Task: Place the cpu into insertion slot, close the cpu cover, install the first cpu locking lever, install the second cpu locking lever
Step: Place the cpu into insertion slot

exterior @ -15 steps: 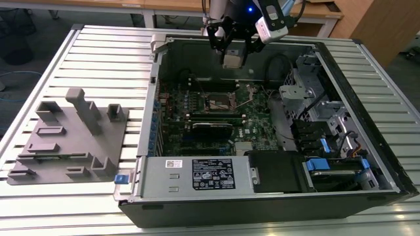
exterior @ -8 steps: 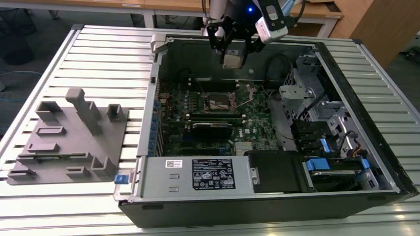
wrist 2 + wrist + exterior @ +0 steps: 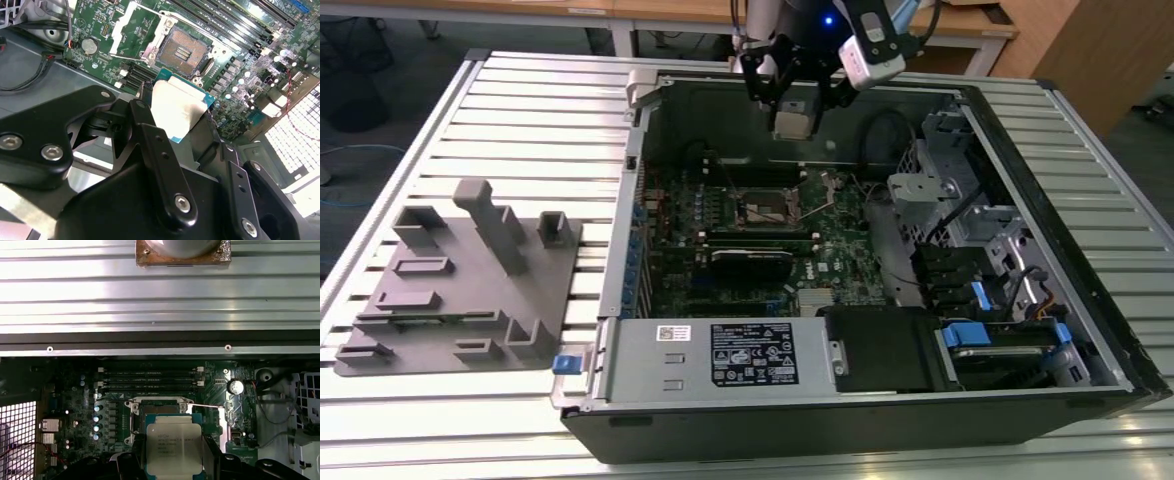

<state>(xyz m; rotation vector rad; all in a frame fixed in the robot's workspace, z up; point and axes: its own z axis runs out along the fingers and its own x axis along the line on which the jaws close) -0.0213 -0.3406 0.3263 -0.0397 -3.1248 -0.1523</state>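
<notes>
My gripper hangs over the far wall of the open computer case, above the green motherboard. It is shut on the cpu, a flat square chip with a silver-grey top, held by two opposite edges between the black fingers. The insertion slot lies open below and ahead of the chip, its dark contact field bare. In the exterior view the slot sits mid-board. The cpu cover is a silvery frame swung back beside the socket.
A grey fixture block rests on the slatted aluminium table at the exterior view's left. Inside the case are a power supply at the front, a drive cage at the right, and long black memory slots beside the socket.
</notes>
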